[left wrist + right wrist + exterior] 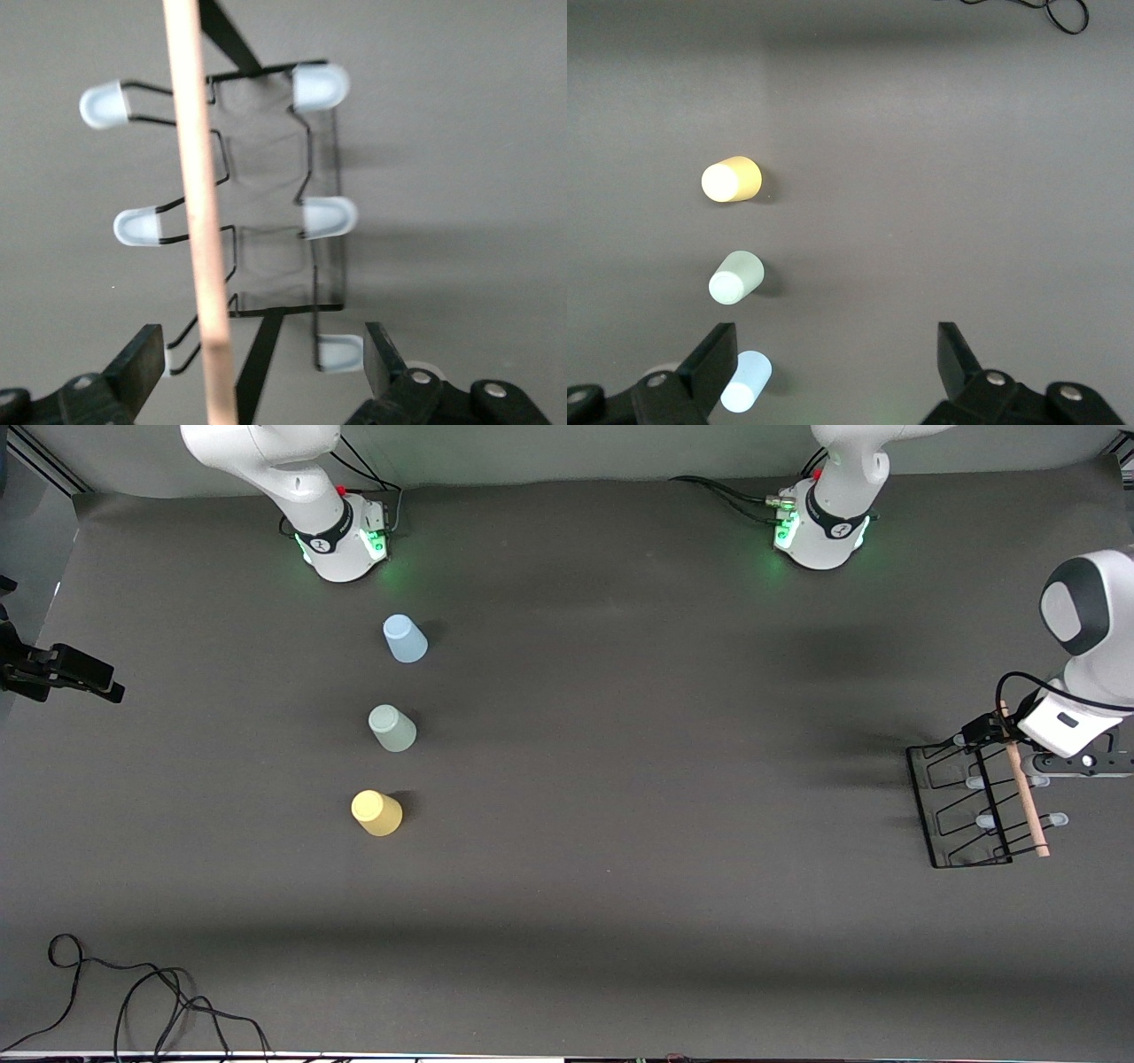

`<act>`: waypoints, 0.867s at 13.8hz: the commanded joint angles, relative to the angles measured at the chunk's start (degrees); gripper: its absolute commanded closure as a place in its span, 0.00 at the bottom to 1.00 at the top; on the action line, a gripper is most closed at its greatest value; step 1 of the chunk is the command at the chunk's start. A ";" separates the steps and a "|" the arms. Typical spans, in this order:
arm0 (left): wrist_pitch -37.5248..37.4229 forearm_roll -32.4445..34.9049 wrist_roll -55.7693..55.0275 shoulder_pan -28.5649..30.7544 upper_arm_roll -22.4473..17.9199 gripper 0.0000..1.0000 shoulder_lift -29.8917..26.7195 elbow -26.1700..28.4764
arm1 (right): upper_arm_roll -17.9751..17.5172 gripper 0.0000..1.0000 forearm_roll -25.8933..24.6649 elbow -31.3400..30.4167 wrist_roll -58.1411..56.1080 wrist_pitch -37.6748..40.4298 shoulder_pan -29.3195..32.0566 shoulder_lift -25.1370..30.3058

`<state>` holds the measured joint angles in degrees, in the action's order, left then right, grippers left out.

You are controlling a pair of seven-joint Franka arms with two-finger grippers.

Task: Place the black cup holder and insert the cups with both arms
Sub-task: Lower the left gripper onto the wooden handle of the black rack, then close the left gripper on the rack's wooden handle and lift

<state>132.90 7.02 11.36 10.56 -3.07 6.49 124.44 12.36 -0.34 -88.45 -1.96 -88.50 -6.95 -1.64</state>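
I see the black thin-wire cup holder with wooden rod handle at the left arm's end of the table. Well apart, three upside-down cups form one row: light blue plastic tumbler farthest, pale grey-green tumbler between, yellow tumbler nearest the front camera.

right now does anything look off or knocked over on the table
Nothing stands out. The rack sits upright at the left arm's end of the table, with the open left claw over one end of its wooden handle. The blue, grey-green and yellow cups stand in a tidy line, mouths down.
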 commanded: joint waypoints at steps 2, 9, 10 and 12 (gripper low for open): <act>1.93 0.81 3.14 2.36 0.17 0.19 0.45 0.71 | -0.14 0.00 -0.53 0.83 0.03 0.96 0.54 -0.29; 0.79 0.54 3.32 2.19 0.26 1.00 2.21 -2.09 | -0.23 0.00 -0.53 0.91 0.03 0.96 0.45 -0.38; -0.26 0.54 3.23 1.84 0.35 1.00 2.13 -2.97 | -0.23 0.00 -0.53 0.83 0.03 0.96 0.53 -0.38; -5.43 0.45 2.88 1.49 0.61 1.00 1.43 -5.69 | -0.23 0.00 -0.53 0.83 0.12 0.96 0.45 -0.29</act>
<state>132.51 7.02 14.03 12.73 -2.53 8.96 122.02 12.46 -0.34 -88.46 -1.96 -88.48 -6.91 -1.71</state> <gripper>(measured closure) 0.837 0.000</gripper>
